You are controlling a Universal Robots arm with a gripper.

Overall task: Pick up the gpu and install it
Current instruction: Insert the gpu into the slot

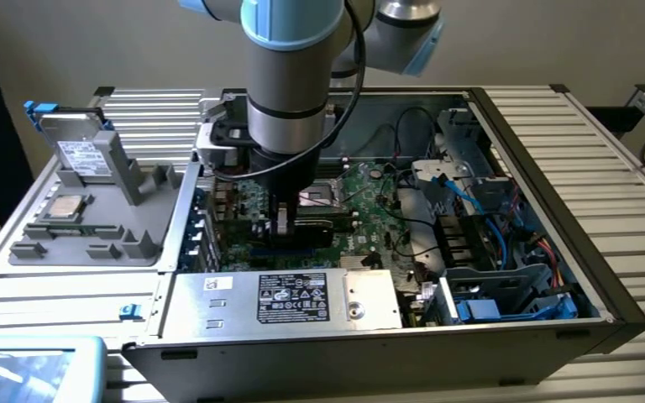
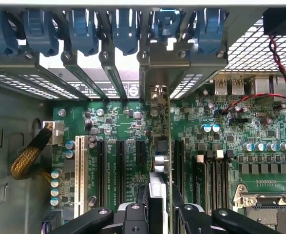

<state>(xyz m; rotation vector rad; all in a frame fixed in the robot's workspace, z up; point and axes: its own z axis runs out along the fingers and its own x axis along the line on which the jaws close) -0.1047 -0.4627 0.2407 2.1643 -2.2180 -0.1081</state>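
One gripper [image 2: 158, 214] clenches the gpu [image 2: 158, 161] edge-on.
Card stands upright over the motherboard [image 2: 230, 161] slots inside the computer case [image 1: 547, 277].

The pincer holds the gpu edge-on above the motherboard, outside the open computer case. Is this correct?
Not quite. The exterior view shows the pincer down inside the case, not outside it. The rest stands: in the wrist view it holds the gpu edge-on above the motherboard.
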